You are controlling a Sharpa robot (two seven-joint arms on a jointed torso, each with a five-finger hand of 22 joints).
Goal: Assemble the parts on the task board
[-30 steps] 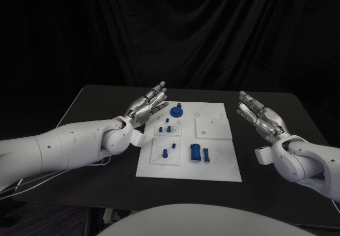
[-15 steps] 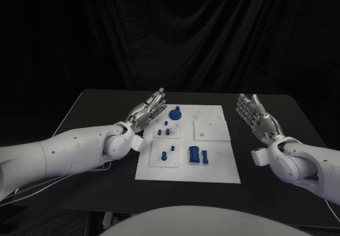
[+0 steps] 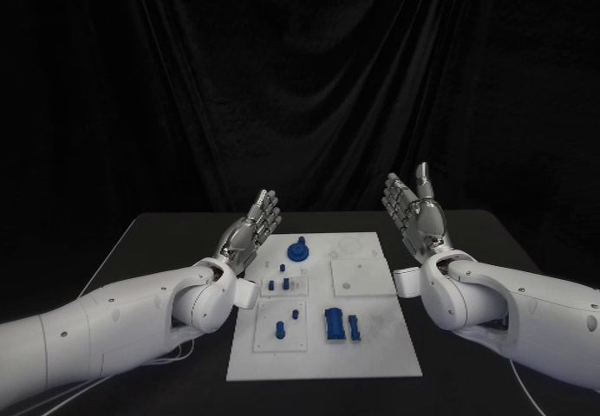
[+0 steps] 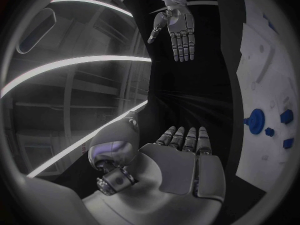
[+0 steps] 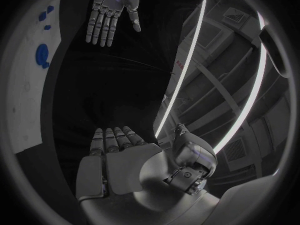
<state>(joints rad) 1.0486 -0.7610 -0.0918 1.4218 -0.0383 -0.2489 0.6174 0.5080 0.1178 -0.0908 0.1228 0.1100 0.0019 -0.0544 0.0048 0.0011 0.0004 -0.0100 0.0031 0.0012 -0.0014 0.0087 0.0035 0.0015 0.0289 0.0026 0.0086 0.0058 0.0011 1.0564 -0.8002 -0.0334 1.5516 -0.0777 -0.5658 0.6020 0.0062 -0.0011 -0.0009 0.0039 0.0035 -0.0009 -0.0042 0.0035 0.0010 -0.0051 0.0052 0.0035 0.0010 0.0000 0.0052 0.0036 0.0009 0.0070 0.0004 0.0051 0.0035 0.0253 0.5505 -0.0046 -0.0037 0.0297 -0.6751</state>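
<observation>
- Black table (image 3: 163,238): flat dark top, set in front of a black curtain (image 3: 300,95).
- White task board (image 3: 328,342): lies flat on the middle of the table, long side running away from the robot.
- Smaller raised white plates (image 3: 364,278) sit on the board's surface, in two columns.
- Blue parts on the board: a round knob-shaped piece (image 3: 299,250) at the far end; small pegs (image 3: 283,282) mid-board; a larger block (image 3: 335,324) and a slimmer piece (image 3: 354,328) just beside it, nearer the robot.
- Thin pale cable (image 3: 102,264) trails along the table's left edge.
</observation>
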